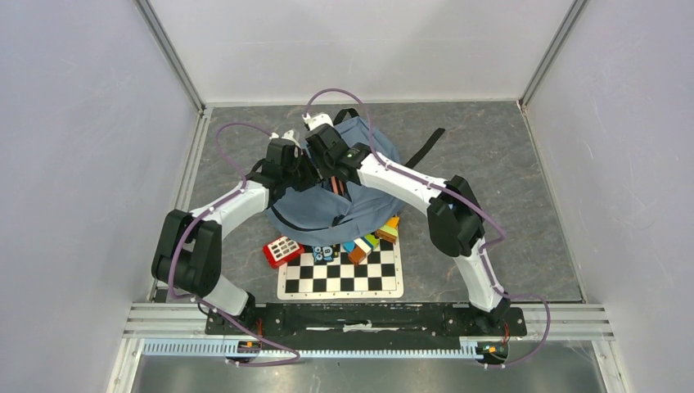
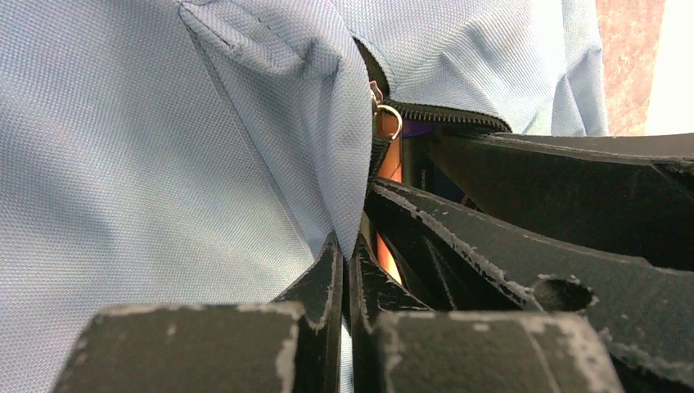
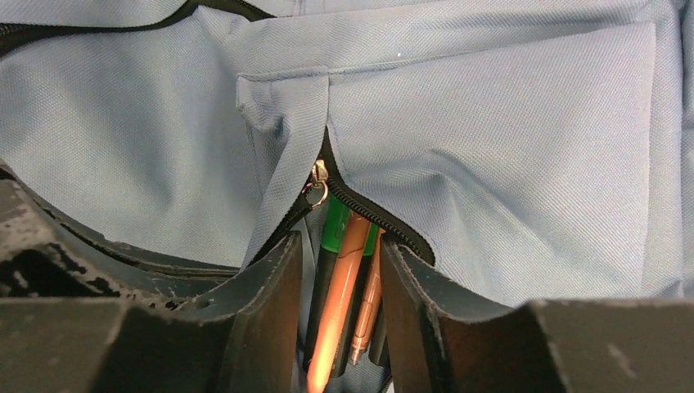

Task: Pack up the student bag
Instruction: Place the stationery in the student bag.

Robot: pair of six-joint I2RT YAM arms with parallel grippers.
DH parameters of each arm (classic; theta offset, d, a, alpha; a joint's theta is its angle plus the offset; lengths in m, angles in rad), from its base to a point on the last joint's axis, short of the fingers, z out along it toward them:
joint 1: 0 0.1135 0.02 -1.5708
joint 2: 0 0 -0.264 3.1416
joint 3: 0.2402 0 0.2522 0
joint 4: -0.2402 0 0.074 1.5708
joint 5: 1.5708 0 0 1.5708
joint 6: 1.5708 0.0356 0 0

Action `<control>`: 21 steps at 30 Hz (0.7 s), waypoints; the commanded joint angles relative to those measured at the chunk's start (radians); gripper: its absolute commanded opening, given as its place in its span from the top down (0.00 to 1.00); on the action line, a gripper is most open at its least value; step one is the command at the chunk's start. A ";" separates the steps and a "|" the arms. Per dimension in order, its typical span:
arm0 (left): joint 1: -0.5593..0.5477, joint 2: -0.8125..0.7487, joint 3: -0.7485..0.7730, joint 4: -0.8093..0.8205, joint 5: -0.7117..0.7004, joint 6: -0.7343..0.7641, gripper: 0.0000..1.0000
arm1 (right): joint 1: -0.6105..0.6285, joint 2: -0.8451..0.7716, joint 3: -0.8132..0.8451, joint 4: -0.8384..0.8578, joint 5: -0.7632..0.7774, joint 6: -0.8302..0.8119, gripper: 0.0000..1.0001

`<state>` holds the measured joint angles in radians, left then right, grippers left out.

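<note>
The blue student bag (image 1: 327,214) lies on the table (image 1: 507,164) just beyond a chessboard (image 1: 340,277). The left tool (image 2: 344,274) is clenched on the bag's pocket edge. The right tool (image 3: 340,315) is released, jaws apart around pens (image 3: 348,270) in the open pocket (image 3: 491,123).

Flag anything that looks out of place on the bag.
The pens are visible inside the student bag's half-open front pocket, between the right end effector's parted fingers. Nothing looks spilled or damaged.

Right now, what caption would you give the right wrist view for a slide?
Right gripper straddles orange and green pens inside the unzipped front pocket of the blue backpack.
</note>
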<state>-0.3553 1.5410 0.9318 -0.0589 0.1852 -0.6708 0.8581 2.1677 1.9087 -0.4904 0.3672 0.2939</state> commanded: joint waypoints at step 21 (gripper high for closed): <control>0.001 0.011 0.080 -0.137 0.045 0.015 0.98 | -0.063 -0.592 -0.477 0.080 0.003 -0.119 0.39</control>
<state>-0.3485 1.5459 0.9714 -0.1326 0.1848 -0.6712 0.8539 1.6806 1.5135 -0.3958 0.3237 0.1951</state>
